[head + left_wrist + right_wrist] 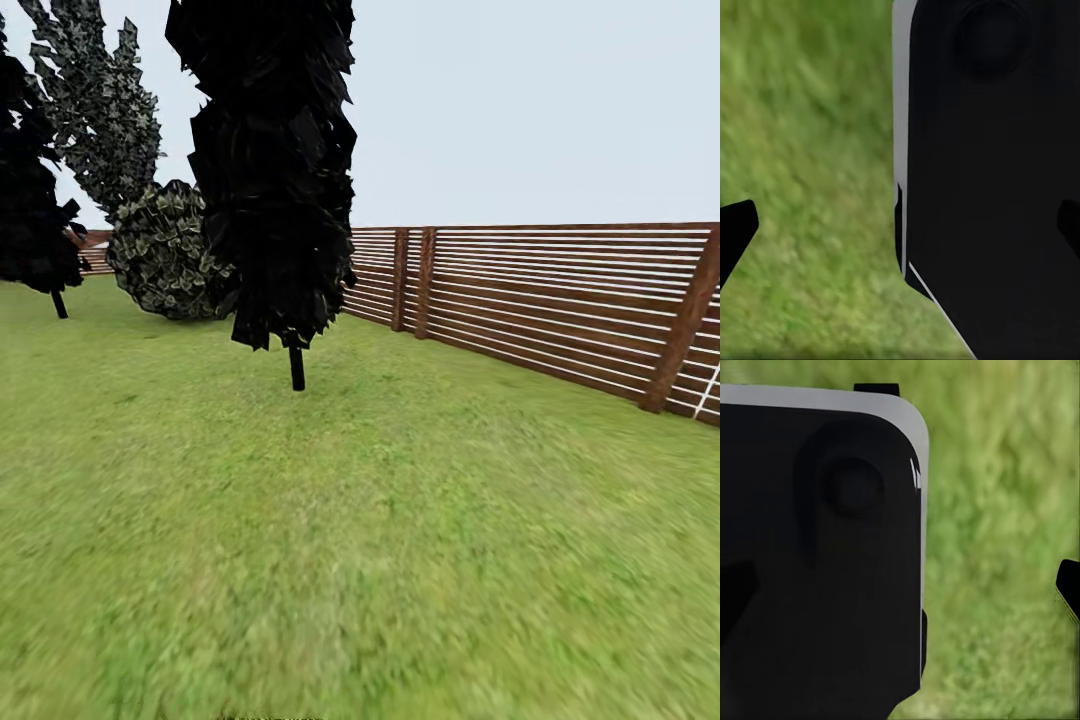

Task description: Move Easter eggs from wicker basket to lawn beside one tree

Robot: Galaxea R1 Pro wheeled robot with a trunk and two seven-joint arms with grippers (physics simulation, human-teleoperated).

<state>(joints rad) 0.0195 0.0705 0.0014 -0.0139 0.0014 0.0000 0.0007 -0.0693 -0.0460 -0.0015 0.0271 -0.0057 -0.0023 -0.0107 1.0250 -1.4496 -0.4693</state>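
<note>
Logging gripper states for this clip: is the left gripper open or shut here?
Open and empty: in the left wrist view its fingers sit at opposite edges of the picture, with lawn and a black robot part between them.

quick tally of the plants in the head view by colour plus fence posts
black trees: 2
grey-green columnar tree: 1
round grey-green bush: 1
brown fence posts: 3
total: 7

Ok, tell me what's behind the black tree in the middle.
Behind the black tree sit a round leafy bush and the slatted wooden fence. Its dark foliage covers part of the bush and the fence's far end, so what lies there cannot be seen.
</note>
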